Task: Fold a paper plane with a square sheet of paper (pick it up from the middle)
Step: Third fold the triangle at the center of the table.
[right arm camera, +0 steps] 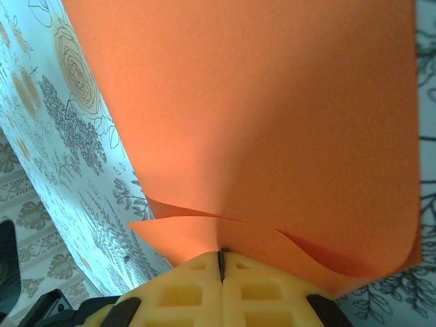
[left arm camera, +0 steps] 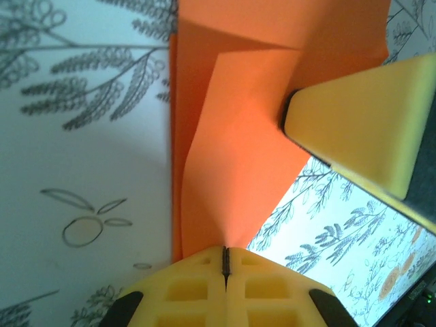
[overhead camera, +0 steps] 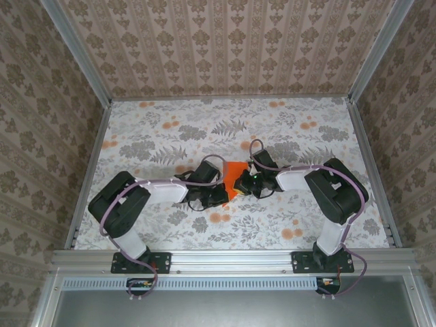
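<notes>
Item: square sheet of paper (overhead camera: 236, 176), middle of the desk (overhead camera: 170, 129), partly folded, layers visible. My left pincer (left arm camera: 225, 262) and right pincer (right arm camera: 221, 264) each clamp an edge. No dart shape yet; I judge most folds are left.

lab robot cell, aluminium frame (overhead camera: 231, 259), wallpapered walls (overhead camera: 231, 41), floral table (overhead camera: 170, 129)

Floral tablecloth (overhead camera: 170, 136) — damask-papered walls (overhead camera: 231, 41)

Left gripper (left arm camera: 225, 262) is pinching the creased orange paper (left arm camera: 231, 136) at its near edge, right gripper (left arm camera: 303, 119) tip touching it from the right, floral table (left arm camera: 82, 170) underneath.
</notes>
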Controlling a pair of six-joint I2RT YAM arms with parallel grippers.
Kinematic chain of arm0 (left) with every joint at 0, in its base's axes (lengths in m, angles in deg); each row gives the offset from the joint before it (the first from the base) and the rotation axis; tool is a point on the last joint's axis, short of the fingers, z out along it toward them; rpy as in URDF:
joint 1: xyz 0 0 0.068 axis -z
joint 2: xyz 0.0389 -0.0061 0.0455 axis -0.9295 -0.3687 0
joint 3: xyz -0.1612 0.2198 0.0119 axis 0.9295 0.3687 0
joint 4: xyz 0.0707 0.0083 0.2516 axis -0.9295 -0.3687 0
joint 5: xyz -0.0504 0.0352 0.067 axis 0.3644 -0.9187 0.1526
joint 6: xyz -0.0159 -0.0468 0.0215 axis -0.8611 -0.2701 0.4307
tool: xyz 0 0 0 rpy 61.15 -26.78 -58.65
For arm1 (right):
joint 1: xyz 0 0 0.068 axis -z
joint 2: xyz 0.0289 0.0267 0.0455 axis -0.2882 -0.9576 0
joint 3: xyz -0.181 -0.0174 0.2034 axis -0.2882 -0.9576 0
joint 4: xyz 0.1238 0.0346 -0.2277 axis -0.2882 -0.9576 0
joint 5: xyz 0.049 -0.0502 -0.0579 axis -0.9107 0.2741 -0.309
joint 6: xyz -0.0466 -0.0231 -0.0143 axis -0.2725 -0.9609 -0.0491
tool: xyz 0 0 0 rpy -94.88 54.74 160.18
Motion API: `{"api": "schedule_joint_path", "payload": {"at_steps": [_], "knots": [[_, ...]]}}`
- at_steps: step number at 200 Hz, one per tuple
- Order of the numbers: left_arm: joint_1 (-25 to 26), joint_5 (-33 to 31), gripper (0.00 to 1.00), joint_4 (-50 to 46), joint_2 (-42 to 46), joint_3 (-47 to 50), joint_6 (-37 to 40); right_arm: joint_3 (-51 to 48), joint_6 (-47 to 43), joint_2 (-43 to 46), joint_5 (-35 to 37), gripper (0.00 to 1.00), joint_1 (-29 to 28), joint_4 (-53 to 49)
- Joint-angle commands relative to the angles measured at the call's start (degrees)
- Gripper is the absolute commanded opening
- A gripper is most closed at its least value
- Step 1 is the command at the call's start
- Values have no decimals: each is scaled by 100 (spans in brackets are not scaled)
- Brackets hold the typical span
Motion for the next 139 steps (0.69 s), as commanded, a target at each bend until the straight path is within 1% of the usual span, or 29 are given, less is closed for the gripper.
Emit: {"api": "schedule_joint_path", "payload": {"at_steps": [1,33,72,117,139], "knots": [[55,138,3,-626,187,198,61,-138,35,-408,614,0,54,-725],[55,39,2,-729,473,115,277,-144,36,-412,623,0,49,-729],[59,10,1,-402,725,10,417,-144,35,-420,632,0,53,-722],[85,119,1,-352,151,-364,424,-144,40,-444,614,0,50,-714],[90,135,0,-370,-103,-395,372,-145,25,-440,606,0,53,-719]]}}
